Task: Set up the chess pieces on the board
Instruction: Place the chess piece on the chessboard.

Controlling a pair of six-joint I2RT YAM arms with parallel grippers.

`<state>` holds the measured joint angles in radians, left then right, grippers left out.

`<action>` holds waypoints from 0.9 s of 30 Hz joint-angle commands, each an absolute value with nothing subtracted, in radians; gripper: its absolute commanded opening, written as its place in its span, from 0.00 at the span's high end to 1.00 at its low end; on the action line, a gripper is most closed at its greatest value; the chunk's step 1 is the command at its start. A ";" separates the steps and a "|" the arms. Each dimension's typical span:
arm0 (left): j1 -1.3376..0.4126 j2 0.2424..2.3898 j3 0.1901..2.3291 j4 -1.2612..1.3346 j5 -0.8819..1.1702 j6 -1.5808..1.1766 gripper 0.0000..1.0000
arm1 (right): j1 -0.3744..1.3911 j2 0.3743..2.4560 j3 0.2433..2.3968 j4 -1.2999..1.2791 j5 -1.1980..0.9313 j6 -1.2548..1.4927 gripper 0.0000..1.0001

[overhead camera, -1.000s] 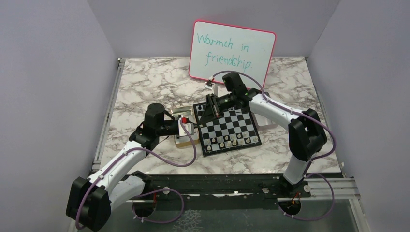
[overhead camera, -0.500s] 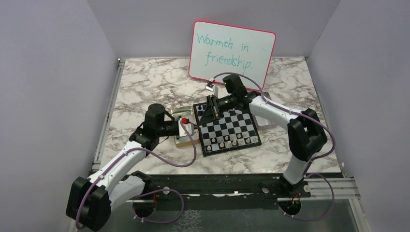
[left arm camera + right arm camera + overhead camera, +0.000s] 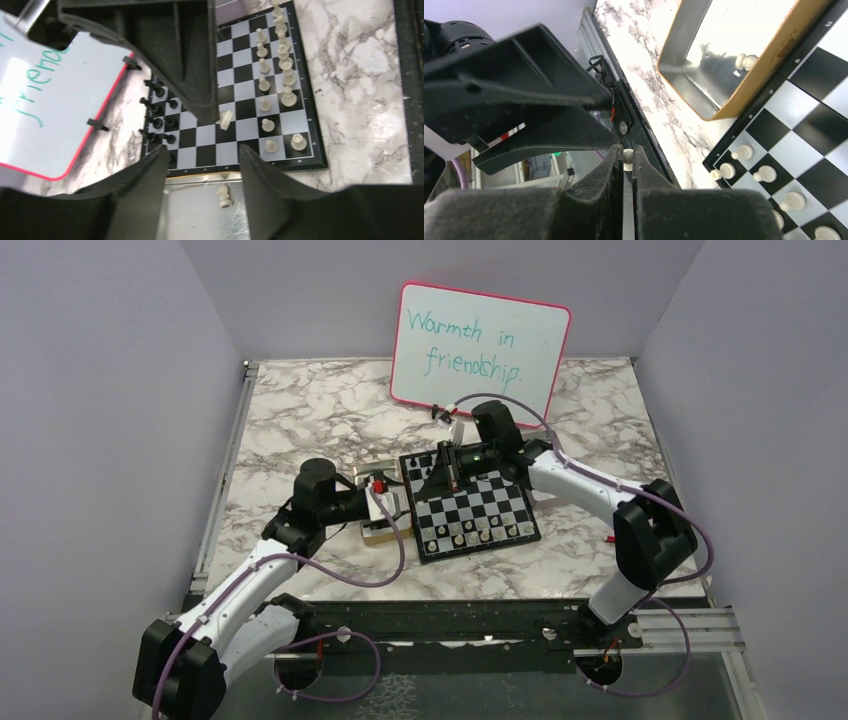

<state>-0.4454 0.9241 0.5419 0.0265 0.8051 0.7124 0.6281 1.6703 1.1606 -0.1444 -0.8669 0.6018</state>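
The marble table (image 3: 300,420) carries a whiteboard (image 3: 480,340) propped at 12 o'clock. At its centre lies the board (image 3: 490,502), set a little askew, with its cream side toward 6 o'clock and its black side toward 12. A silver tray (image 3: 190,210) touches the board's 9 o'clock edge; from above, the left arm hides most of it. The left gripper (image 3: 201,150) hangs over the tray, its fingers about half apart with nothing between them. The right gripper (image 3: 626,148) is over the board's 11 o'clock corner, covering squares there, its pads pinched on a cream chessman (image 3: 226,119). That chessman's long axis is tilted off upright; its base is well clear of the board. The cream pieces (image 3: 288,95) stand upright in two rows along the 6 o'clock edge. The black pieces (image 3: 159,122) cluster at 11 o'clock, partly hidden. A loose cream piece (image 3: 225,195) sits in the tray; whether it stands or lies is unclear.
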 commanded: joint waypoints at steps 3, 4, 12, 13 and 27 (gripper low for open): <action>-0.445 0.886 0.553 0.081 0.719 0.595 0.31 | 0.625 1.551 1.103 -0.144 -0.653 0.563 1.00; -0.445 0.888 0.563 0.080 0.711 0.571 0.23 | 0.624 1.525 1.094 -0.153 -0.617 0.561 0.99; -0.445 0.922 0.604 0.146 0.561 0.284 0.01 | 0.624 1.317 0.938 -0.165 -0.248 0.534 0.99; -0.444 0.928 0.615 0.142 0.553 0.258 0.01 | 0.625 1.288 0.911 -0.167 -0.187 0.539 0.99; -0.431 1.152 0.834 -0.126 0.216 -0.128 0.01 | 0.624 0.977 0.765 -0.356 0.281 0.541 0.99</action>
<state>-0.4397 1.0840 0.7753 -0.0147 0.3183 0.0227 0.6270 1.0317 0.7708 -0.2592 0.1234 0.5411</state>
